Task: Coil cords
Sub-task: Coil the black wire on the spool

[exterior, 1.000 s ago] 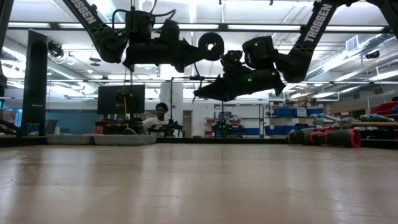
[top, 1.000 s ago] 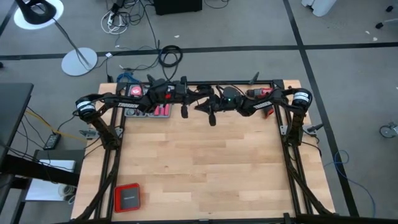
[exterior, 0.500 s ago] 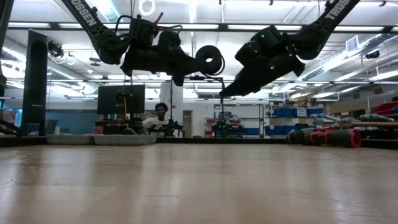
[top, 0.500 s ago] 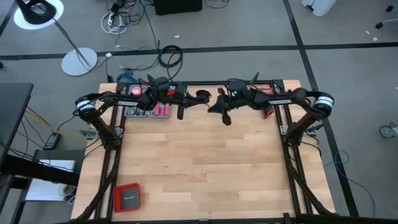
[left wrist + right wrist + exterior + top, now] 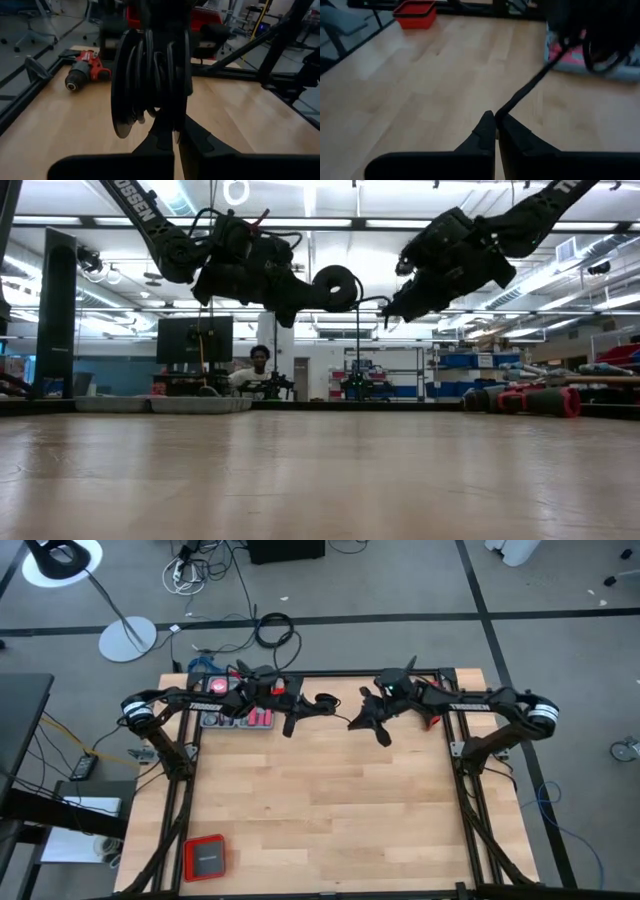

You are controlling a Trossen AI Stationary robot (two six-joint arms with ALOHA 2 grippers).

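While both arms hang above the far half of the counter (image 5: 330, 810), one black cord (image 5: 150, 75) is in play, wound into several loops. The left claw (image 5: 175, 137) is clamped shut on that coil, which stands on edge above the wood, its flat face turned toward the camera in the low view (image 5: 335, 287). A single loose tail of the cord (image 5: 532, 85) runs level across to the right claw (image 5: 495, 122), pinched shut on its end. One red drill (image 5: 82, 75) lies on the counter's far edge, and one red case (image 5: 205, 858) sits at the near left corner.
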